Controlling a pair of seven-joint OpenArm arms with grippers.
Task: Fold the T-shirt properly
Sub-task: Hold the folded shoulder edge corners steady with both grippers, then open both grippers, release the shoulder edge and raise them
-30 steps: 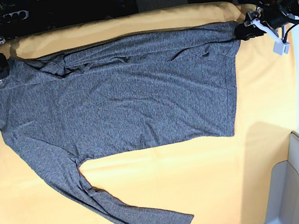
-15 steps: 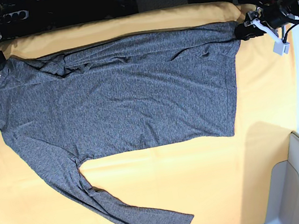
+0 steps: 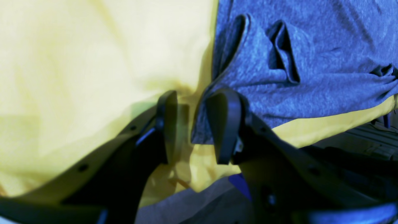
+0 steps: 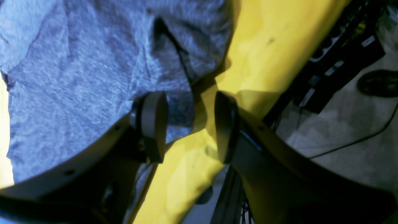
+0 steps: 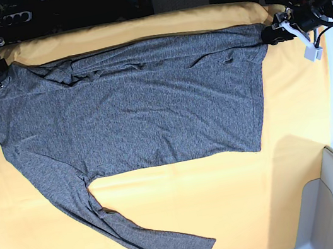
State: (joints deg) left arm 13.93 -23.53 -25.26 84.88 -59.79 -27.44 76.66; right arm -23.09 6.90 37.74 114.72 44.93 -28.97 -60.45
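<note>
Clearly, the left gripper (image 3: 192, 127) stands spread at the T-shirt (image 5: 132, 111) corner, nothing pinched. Likewise the right gripper (image 4: 189, 126), parted over the opposite far corner. The shirt lies flat on the yellow-covered surface (image 5: 242, 195), one sleeve (image 5: 126, 227) reaching the near edge. No writing is readable.

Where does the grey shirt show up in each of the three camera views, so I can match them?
Base view: the shirt spreads across the middle, one sleeve trailing to the bottom edge.
Left wrist view: its corner fills the upper right, one fingertip overlapping its edge.
Right wrist view: it fills the upper left.
Shared landmark: the yellow cloth under it.
</note>
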